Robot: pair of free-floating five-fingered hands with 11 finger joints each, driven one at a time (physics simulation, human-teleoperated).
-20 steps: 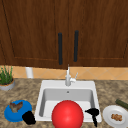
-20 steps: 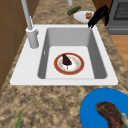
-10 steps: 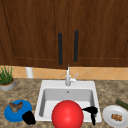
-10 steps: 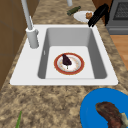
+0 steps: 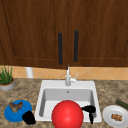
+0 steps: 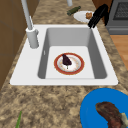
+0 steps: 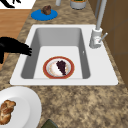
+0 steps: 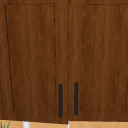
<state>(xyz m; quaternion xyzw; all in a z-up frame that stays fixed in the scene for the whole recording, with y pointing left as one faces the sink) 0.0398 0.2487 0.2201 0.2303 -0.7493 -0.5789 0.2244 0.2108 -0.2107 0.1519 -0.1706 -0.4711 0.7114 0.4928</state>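
Red-rimmed and probably stiff, slick and breakable, the plate [image 7: 58, 67] with its dark morsel lies flat on the sink floor, below and just inward of the right hand [image 7: 15, 47], whose fingers reach straight and relaxed, so its raised rim looks the best hold.

My right hand [image 6: 98, 15] hangs over the far rim of the sink [image 6: 105, 75], fingers [image 6: 93, 23] straight and slanting down toward the basin, holding nothing. Just behind it lies a white plate [image 6: 81, 16] with a brown bit of food [image 6: 88, 15], and a green vegetable [image 6: 73, 10] beside that. Below my fingertips, well down in the basin, sits a red-rimmed plate [image 6: 58, 67] with a dark piece of food [image 6: 66, 60]. Across the basin from my hand stands the faucet [image 6: 31, 32]. Far from it, nearest the camera, is a blue plate [image 6: 91, 112] bearing brown food [image 6: 110, 115].
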